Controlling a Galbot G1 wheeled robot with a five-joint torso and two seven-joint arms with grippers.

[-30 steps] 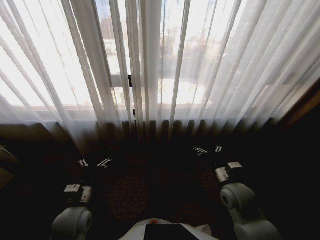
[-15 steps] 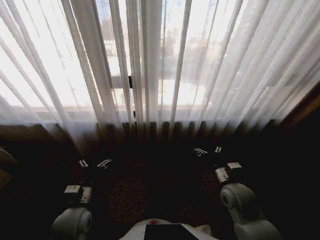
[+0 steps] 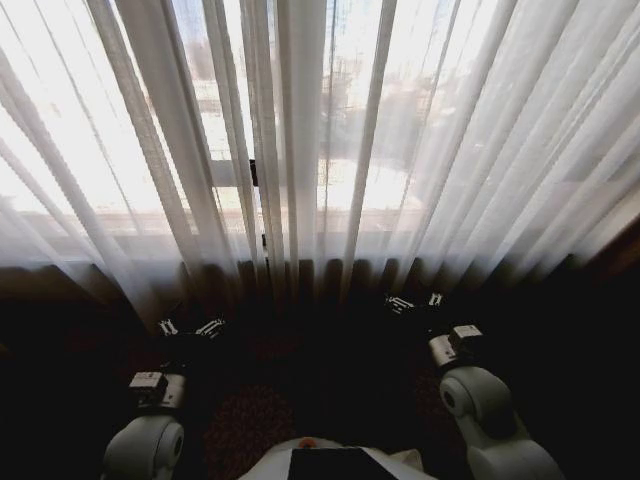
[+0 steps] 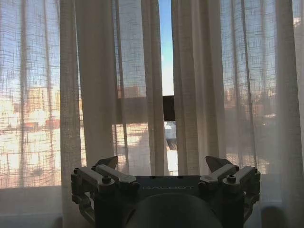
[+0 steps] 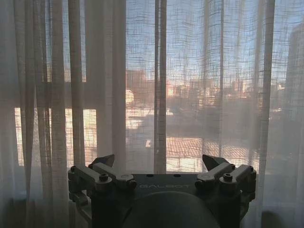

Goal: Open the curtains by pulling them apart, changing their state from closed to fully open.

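The curtains hang closed across the window as two sheer white pleated panels, a left panel (image 3: pixel 120 150) and a right panel (image 3: pixel 480 150), meeting near the middle. In the left wrist view a narrow slit of sky shows between the curtain edges (image 4: pixel 142 71). My left gripper (image 3: pixel 190 327) (image 4: pixel 162 164) is open, low in front of the left panel and apart from the fabric. Lower right, my right gripper (image 3: pixel 415 301) (image 5: pixel 160 160) is open too, facing the right panel (image 5: pixel 213 71) with nothing between its fingers.
A dark window frame bar (image 3: pixel 254 172) shows behind the fabric near the centre. Below the curtain hems lies dark patterned carpet (image 3: pixel 250 415). A dark strip (image 3: pixel 625 245) borders the right panel at the far right edge.
The whole head view has shifted: the curtains look larger and nearer, so the camera has moved toward them. Both arms keep the same pose, with grippers still open.
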